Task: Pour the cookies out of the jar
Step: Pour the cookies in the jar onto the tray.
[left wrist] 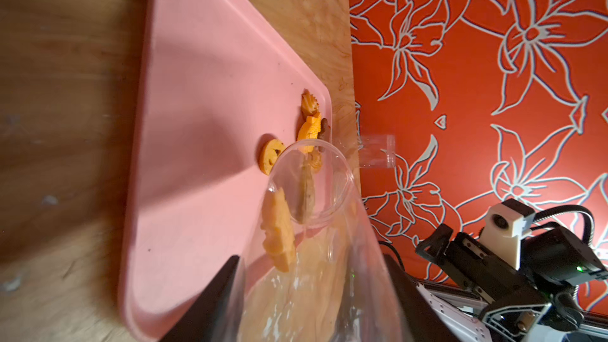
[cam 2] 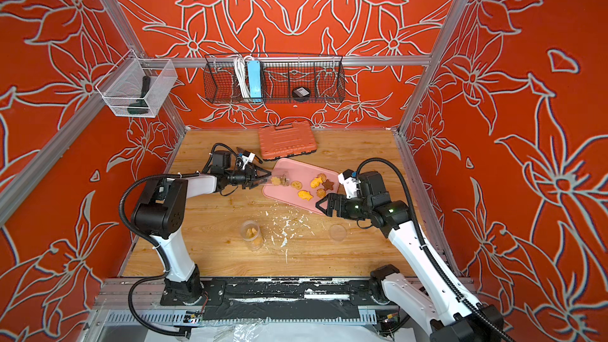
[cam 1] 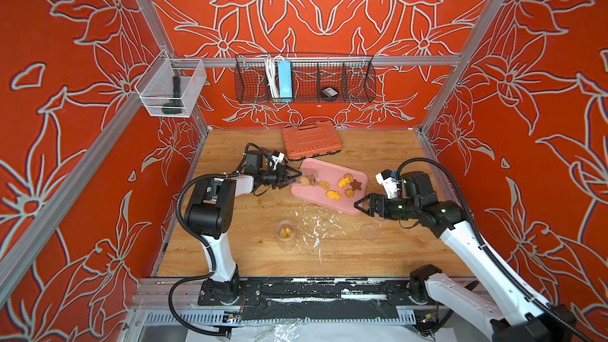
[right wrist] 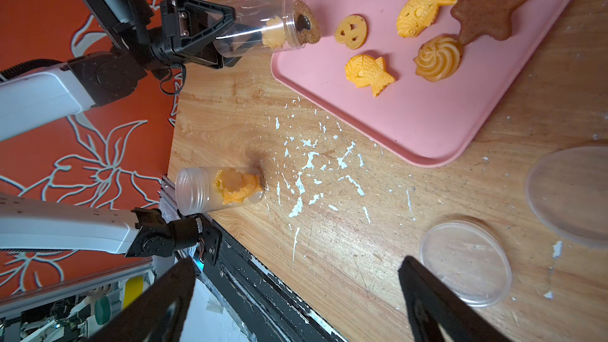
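Note:
A clear jar [cam 1: 308, 179] [cam 2: 280, 179] lies on its side over the left edge of a pink tray [cam 1: 329, 167] [right wrist: 427, 110]. My left gripper [cam 1: 297, 179] [left wrist: 312, 259] is shut on the jar's base end. Inside the jar [right wrist: 250, 21], a tan round cookie [right wrist: 307, 26] stands in the mouth and a yellow one [left wrist: 279, 235] sits just behind it. Several cookies [cam 1: 342, 184] [cam 2: 316, 183] lie on the tray: fish, swirls, a round one and a brown star [right wrist: 490, 8]. My right gripper [cam 1: 360, 207] [right wrist: 297, 261] is open and empty by the tray's near right corner.
A second clear jar [cam 1: 285, 235] [right wrist: 217, 189] with orange cookies stands upright on the wooden table near the front. A clear lid [cam 1: 369, 232] [right wrist: 464, 264] lies front right, beside another clear disc [right wrist: 572, 192]. White flecks [cam 1: 316, 225] lie between them. An orange case [cam 1: 309, 141] sits at the back.

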You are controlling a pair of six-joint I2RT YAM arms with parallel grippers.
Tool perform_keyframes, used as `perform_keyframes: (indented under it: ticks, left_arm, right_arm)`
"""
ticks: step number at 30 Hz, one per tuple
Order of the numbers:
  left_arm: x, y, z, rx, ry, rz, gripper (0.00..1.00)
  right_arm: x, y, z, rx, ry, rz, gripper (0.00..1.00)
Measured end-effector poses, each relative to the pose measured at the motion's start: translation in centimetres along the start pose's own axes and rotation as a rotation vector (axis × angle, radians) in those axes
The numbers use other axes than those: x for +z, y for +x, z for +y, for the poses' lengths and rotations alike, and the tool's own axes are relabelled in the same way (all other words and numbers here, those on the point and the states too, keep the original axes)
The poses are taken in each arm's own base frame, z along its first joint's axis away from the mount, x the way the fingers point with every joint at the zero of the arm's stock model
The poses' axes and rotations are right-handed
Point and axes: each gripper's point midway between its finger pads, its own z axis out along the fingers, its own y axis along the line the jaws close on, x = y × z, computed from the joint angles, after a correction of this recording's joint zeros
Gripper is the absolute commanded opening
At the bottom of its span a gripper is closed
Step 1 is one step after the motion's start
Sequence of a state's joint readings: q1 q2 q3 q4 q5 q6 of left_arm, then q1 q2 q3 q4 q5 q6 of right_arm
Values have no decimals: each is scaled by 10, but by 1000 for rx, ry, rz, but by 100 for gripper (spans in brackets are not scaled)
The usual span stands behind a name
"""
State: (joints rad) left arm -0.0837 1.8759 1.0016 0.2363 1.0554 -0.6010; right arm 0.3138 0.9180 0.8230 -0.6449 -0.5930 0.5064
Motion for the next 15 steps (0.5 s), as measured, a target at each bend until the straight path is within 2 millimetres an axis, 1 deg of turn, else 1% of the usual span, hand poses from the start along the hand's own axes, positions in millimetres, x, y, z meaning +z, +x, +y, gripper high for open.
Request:
perform_keyframes:
  ticks: [3,5,10,15]
  left_arm:
    - [0,1,-3,-6,27,-3,58]
    - [-1,2,-1,-13,17,1,58]
    - [-2,-1,-5,-14,40,-6,58]
    - [-2,-2,0,-3,3,-10,58]
  right_arm:
    - [0,0,0,-1,-1,-2,99]
    - [0,0,0,-2,-1,-3,99]
    - [0,0,0,-2,-2,-4,99]
    - [0,0,0,0,-2,-5,99]
